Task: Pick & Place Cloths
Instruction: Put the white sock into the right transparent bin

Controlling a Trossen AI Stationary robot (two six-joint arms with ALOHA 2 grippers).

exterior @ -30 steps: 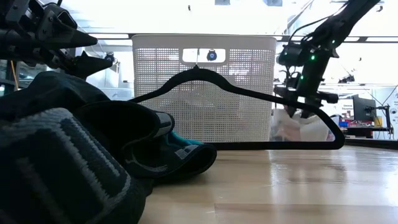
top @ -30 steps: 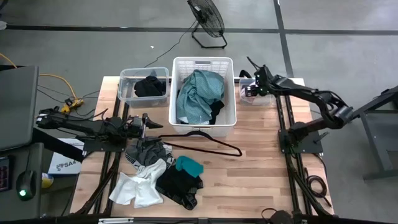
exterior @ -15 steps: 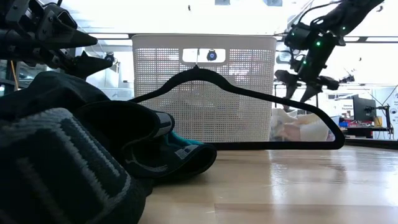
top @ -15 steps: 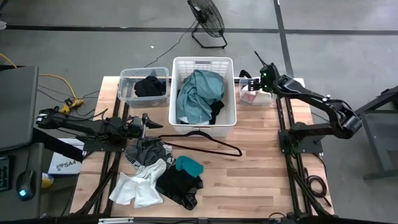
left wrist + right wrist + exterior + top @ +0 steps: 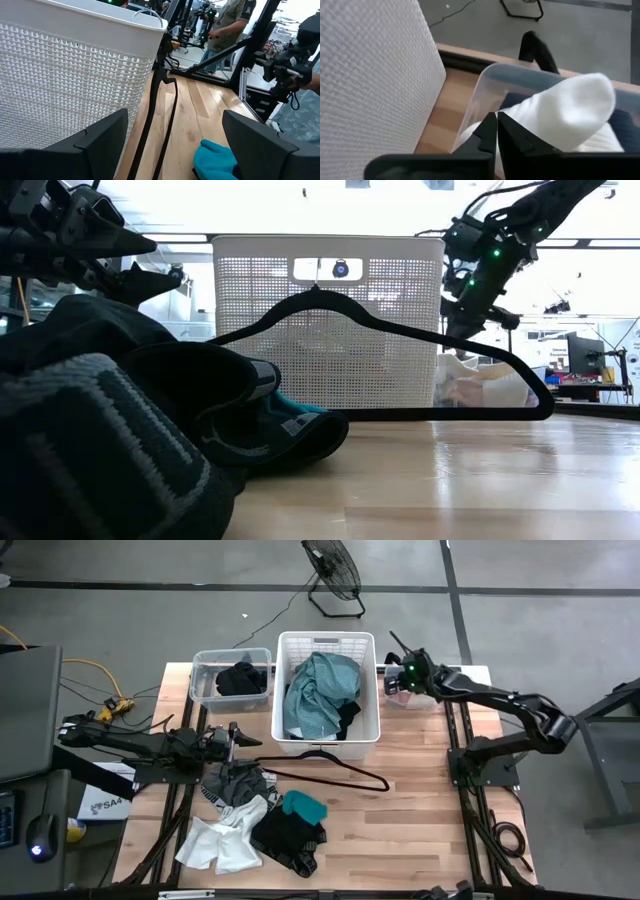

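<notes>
The right pincer [image 5: 392,682] is held above the small clear bin [image 5: 428,696] at the bench's [image 5: 420,810] far right corner, just beside the white basket [image 5: 326,644]; its fingers [image 5: 496,131] are pressed together and nothing is seen between them. In the right wrist view a white cloth [image 5: 570,112] is seen lying in that bin over a dark blue piece [image 5: 625,122]. The left pincer [image 5: 236,733] is held well above the bench's left side, near the basket's front corner, with its 2 fingers [image 5: 95,142] spread wide and nothing gripped. A large teal-green cloth [image 5: 318,695] is heaped in the basket, with a black piece [image 5: 348,720] at its right edge. A black cloth [image 5: 240,680] is seen in the second clear bin [image 5: 203,690] left of the basket. A black hanger [image 5: 340,768] lies on the bench in front of the basket. The loose cloths are piled at the bench's front left: a grey one [image 5: 240,785], a white one [image 5: 222,842], a black one [image 5: 288,838] and a small bright teal one [image 5: 304,805] (this last is also seen in the left wrist view, just past the spread fingers). A floor fan [image 5: 332,570] stands beyond the bench, and a person [image 5: 227,25] is seen in the room behind.
</notes>
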